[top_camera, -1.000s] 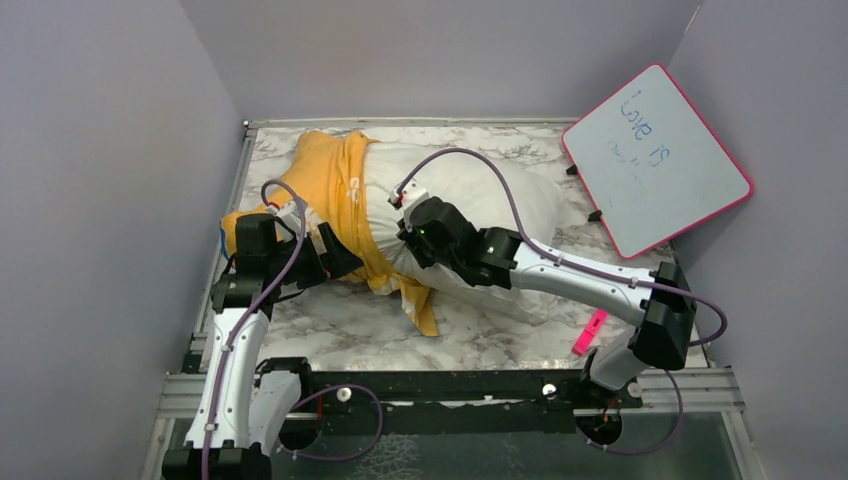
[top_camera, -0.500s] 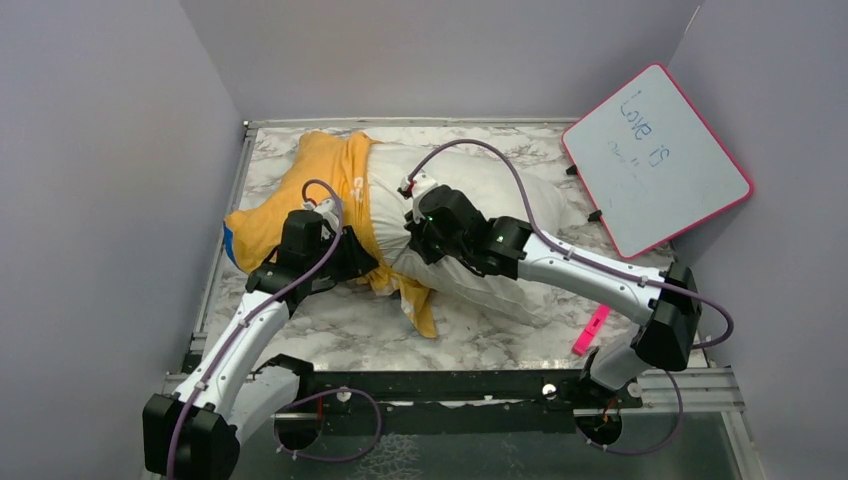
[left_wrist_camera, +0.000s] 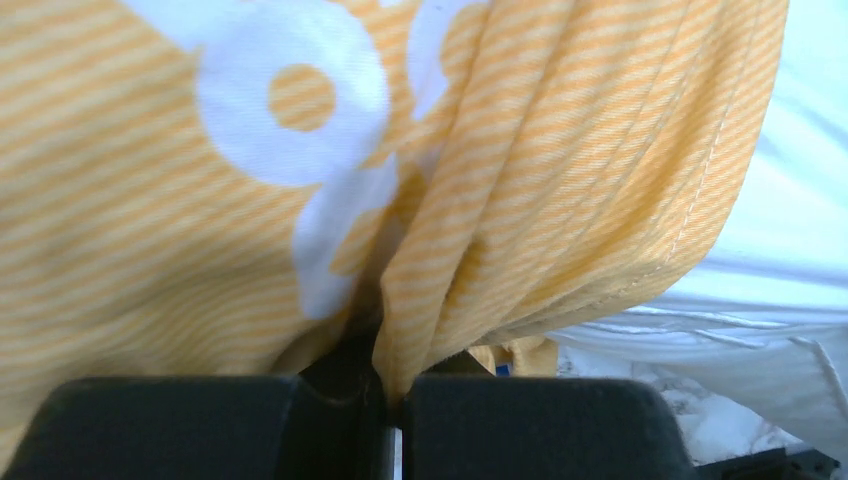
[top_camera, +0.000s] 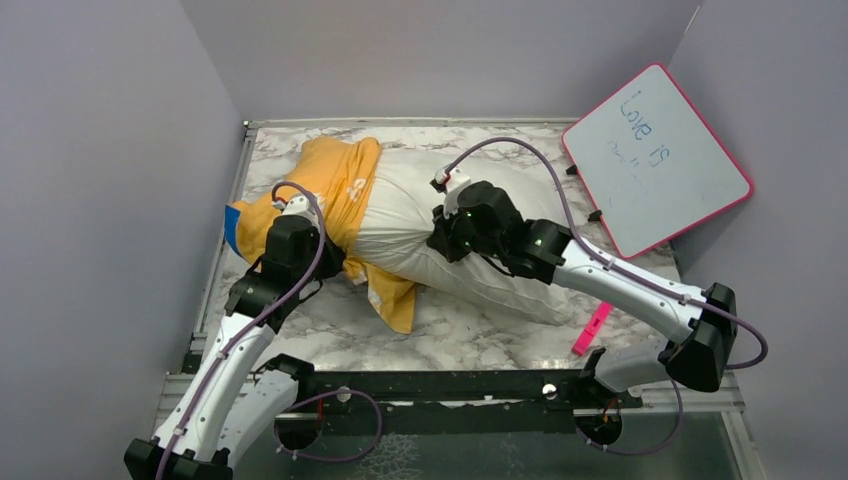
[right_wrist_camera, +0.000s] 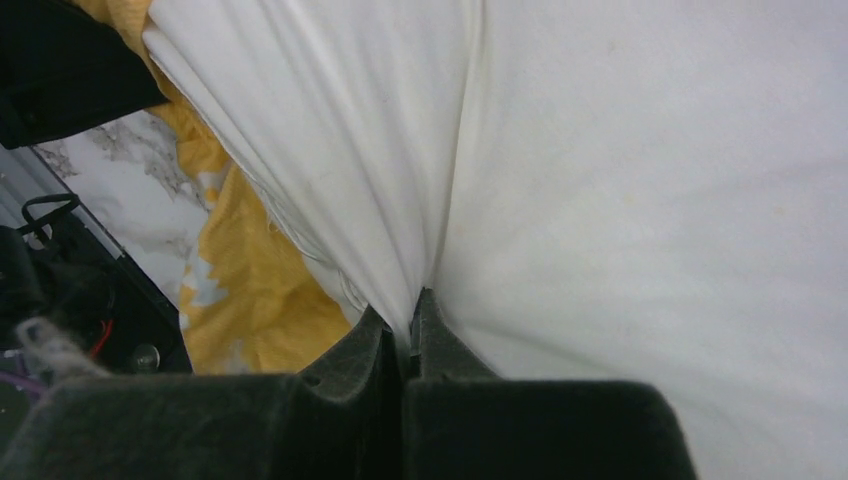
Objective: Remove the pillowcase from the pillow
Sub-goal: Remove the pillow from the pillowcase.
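The orange-yellow pillowcase [top_camera: 330,185] with white flower shapes still covers the left end of the white pillow [top_camera: 410,200], bunched into folds, with a flap hanging toward the table front. A sliver of its blue face [top_camera: 232,220] shows at the far left. My left gripper [top_camera: 335,262] is shut on a fold of the pillowcase [left_wrist_camera: 150,220] near its hemmed edge, the jaws [left_wrist_camera: 392,395] pinching the striped cloth. My right gripper [top_camera: 442,240] is shut on a pinch of the pillow [right_wrist_camera: 650,180], the fabric drawn tight into the fingertips [right_wrist_camera: 408,320]. Pillowcase cloth [right_wrist_camera: 250,300] lies just left of it.
A pink-edged whiteboard [top_camera: 655,160] leans at the back right corner. A pink marker [top_camera: 590,332] lies on the marble tabletop [top_camera: 480,330] near the right arm's base. Grey walls close in the left, back and right sides.
My left gripper has gone from open to shut on the pillowcase fold. My right gripper has drawn the pillow to the right, baring more white, while the pillowcase stays bunched at the left.
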Controlling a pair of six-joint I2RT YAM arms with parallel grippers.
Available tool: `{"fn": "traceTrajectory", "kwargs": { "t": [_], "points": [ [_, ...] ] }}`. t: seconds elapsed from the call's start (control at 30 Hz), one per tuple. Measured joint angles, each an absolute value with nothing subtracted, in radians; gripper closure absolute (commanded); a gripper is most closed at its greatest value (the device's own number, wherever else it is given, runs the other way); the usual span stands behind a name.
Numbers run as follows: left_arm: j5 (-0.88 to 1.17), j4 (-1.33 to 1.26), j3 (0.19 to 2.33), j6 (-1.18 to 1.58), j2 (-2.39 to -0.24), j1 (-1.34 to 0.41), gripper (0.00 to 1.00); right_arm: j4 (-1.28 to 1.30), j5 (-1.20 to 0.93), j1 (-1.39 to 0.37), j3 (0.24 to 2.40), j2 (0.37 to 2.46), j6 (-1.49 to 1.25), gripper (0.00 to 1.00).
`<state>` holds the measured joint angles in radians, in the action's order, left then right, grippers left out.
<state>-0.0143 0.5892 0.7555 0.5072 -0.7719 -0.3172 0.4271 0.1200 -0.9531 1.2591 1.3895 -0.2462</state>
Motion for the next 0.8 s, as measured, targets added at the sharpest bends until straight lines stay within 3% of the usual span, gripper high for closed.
{"fn": "traceTrajectory", "kwargs": {
  "t": [0.07, 0.27, 0.43, 0.63, 0.8],
  "points": [
    [-0.053, 0.613, 0.766, 0.501, -0.750, -0.318, 1.00, 0.414, 0.094, -0.948, 1.241, 1.369, -0.245, 0.96],
    [-0.003, 0.636, 0.779, 0.455, -0.756, -0.310, 1.00, 0.367, -0.043, -0.939, 1.177, 1.324, -0.212, 0.55],
    [0.124, 0.628, 0.802, 0.428, -0.824, -0.297, 1.00, 0.355, -0.160, -0.933, 1.163, 1.277, -0.159, 0.26],
    [0.195, 0.622, 0.823, 0.421, -0.837, -0.295, 1.00, 0.303, -0.184, -1.004, 1.165, 1.266, -0.003, 0.24],
    [0.206, 0.623, 0.825, 0.422, -0.837, -0.295, 1.00, 0.193, -0.025, -1.111, 1.151, 1.322, 0.192, 0.25]
  ]
}}
